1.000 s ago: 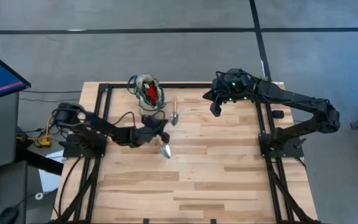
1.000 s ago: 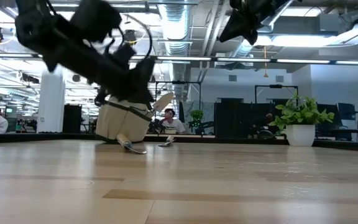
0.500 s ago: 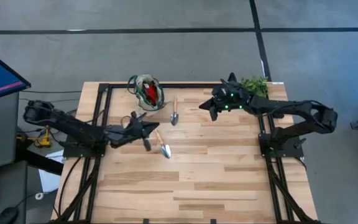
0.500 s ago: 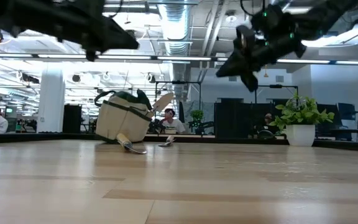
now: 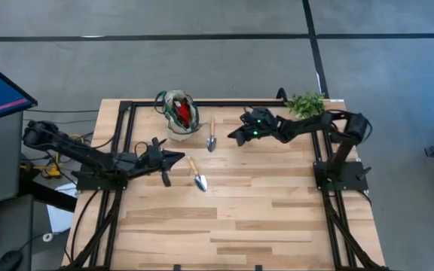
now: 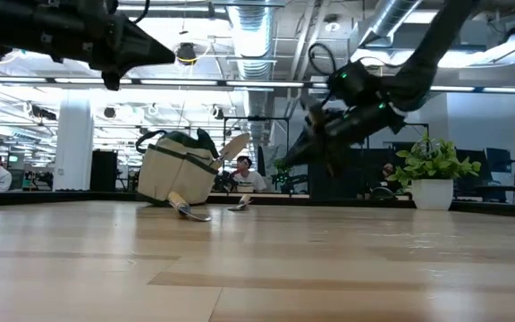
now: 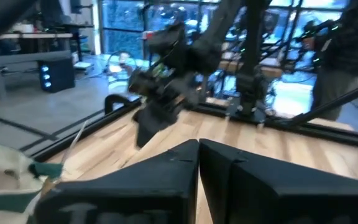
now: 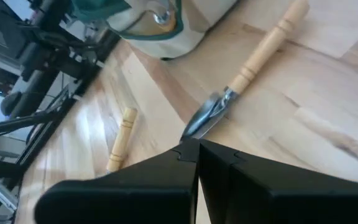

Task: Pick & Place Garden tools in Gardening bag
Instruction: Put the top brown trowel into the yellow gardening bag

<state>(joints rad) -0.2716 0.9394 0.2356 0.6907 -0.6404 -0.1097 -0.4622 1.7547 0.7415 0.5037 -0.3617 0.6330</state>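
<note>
The beige gardening bag (image 5: 179, 113) with green trim stands at the table's far left-centre, with a red piece (image 5: 181, 111) inside; it also shows in the low view (image 6: 177, 172). One wooden-handled trowel (image 5: 212, 134) lies just right of the bag. A second trowel (image 5: 197, 173) lies nearer the table's middle. My left gripper (image 5: 175, 156) is shut and empty, raised above the table to the left of the second trowel. My right gripper (image 5: 234, 136) is shut and empty, held in the air to the right of the first trowel (image 8: 247, 71).
A leafy green plant (image 5: 305, 104) in a white pot (image 6: 433, 194) stands at the far right edge. A dark frame (image 5: 224, 102) runs along the table's far edge and sides. Bare wood (image 5: 262, 218) lies across the near half.
My left gripper has drawn back from beside the bag toward the table's left edge and risen. My right gripper has come down and toward the table's left, closer to the trowel beside the bag. Bag and trowels have stayed in place.
</note>
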